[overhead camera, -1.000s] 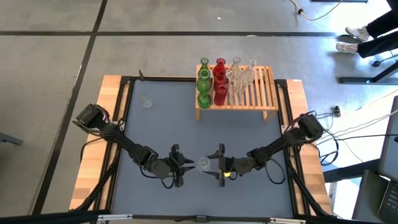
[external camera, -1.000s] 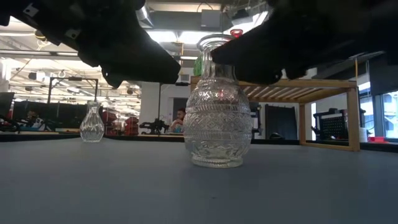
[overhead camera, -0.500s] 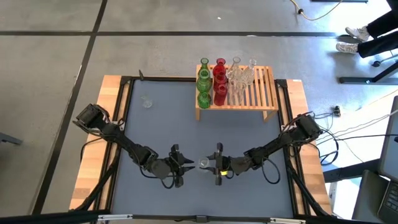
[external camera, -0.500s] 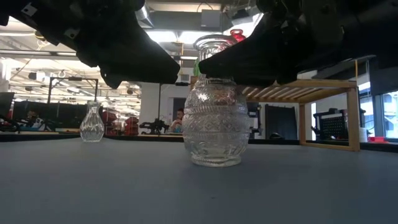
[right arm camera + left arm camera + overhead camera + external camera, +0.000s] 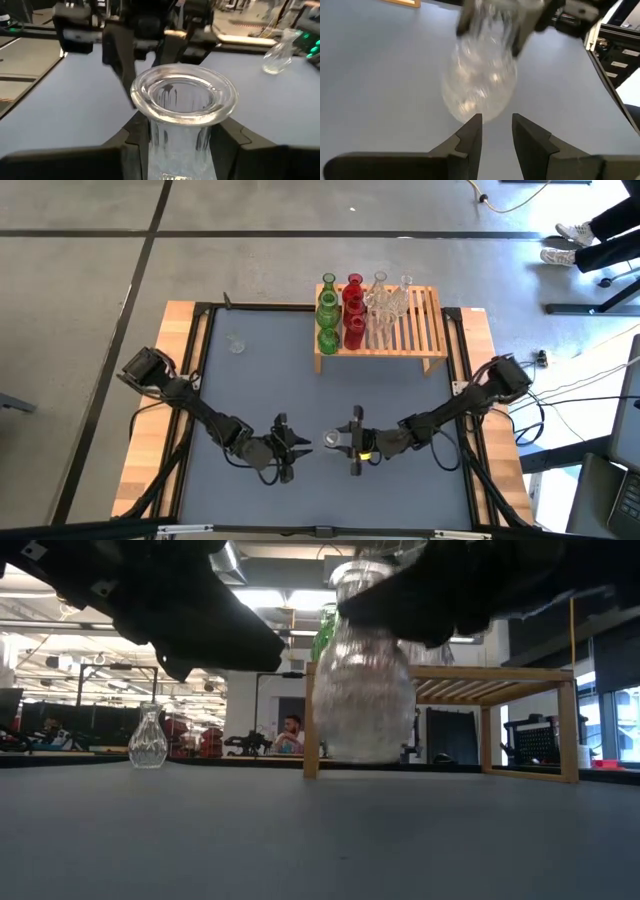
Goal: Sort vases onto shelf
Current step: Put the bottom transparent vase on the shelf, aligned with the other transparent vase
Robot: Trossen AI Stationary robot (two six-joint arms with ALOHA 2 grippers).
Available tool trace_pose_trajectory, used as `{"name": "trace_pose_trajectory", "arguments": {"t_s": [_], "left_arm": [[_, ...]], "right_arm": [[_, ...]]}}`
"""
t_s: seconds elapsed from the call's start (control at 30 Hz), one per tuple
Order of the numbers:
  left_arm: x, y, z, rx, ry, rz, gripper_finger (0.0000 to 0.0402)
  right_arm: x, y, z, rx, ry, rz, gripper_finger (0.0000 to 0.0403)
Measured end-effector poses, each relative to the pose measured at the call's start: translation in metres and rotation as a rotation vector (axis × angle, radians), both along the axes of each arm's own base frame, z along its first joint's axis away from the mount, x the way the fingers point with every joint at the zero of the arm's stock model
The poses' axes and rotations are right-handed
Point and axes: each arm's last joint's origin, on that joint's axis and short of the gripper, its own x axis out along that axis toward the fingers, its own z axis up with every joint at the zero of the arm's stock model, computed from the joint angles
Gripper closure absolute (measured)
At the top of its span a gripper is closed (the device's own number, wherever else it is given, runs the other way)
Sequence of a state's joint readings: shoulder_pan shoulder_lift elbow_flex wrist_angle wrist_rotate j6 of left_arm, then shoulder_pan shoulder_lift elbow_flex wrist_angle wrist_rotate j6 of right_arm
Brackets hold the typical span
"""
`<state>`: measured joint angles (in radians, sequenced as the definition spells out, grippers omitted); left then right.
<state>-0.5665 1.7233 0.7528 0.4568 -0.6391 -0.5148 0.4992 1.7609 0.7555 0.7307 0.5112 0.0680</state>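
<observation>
- Lifted since the earlier frame, the clear squat vase (image 5: 364, 680) now hangs above the table (image 5: 250, 395) instead of standing on it, held at its neck.
- The shelf (image 5: 415, 330) stands at the far side and carries green, red and clear vases (image 5: 352, 310) in rows.
- The right gripper (image 5: 349, 442) pinches the lifted vase's neck between its fingers.
- The left gripper (image 5: 495, 131) waits just beside it, fingers slightly apart, holding nothing.
- One small clear vase (image 5: 236, 344) stands alone, far left.
</observation>
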Motion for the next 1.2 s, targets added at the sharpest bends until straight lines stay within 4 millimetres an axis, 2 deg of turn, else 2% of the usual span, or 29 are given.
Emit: {"name": "trace_pose_trajectory", "arguments": {"t_s": [0.27, 0.53, 0.83, 1.2], "left_arm": [[-0.001, -0.001, 0.0, 0.004, -0.003, 0.002, 0.0301], [-0.001, -0.001, 0.0, 0.001, -0.006, 0.013, 0.0301], [-0.001, -0.001, 0.0, 0.006, -0.01, 0.026, 0.0301], [-0.001, -0.001, 0.0, 0.006, -0.011, 0.026, 0.0302]], "right_arm": [[-0.023, 0.012, 0.034, -0.092, -0.052, -0.064, 0.0277], [-0.059, 0.011, 0.073, -0.145, -0.027, -0.106, 0.0279], [-0.102, -0.01, 0.117, -0.102, -0.048, -0.157, 0.0278], [-0.14, -0.042, 0.149, -0.07, -0.091, -0.188, 0.0277]]}}
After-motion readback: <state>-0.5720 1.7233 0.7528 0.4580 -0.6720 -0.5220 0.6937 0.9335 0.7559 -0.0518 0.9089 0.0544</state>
